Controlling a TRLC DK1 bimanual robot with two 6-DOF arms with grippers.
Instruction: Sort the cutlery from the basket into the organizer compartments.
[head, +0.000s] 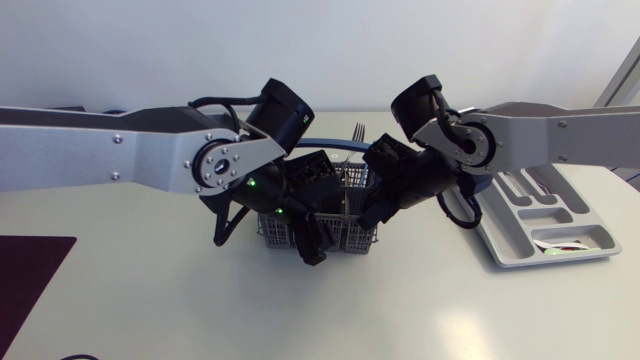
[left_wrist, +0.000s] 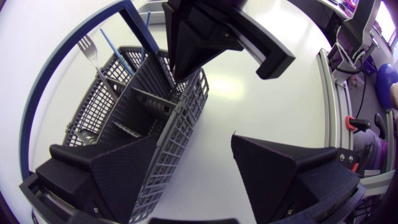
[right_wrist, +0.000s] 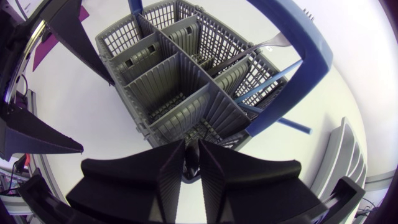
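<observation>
While gripping with the right claw (right_wrist: 191, 149) a dark handle (right_wrist: 191, 165), upright in the basket (right_wrist: 168, 74), and straddling its wall with the open left claw (left_wrist: 194, 140), lift straight up, then right to the organizer (head: 498, 240).

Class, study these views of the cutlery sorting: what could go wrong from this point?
1. The left tool, open, straddles a wall of the basket: pulling away could drag or tip it.
2. The right tool sits close beside the left one, near the blue handle: they might collide or snag the handle.
</observation>
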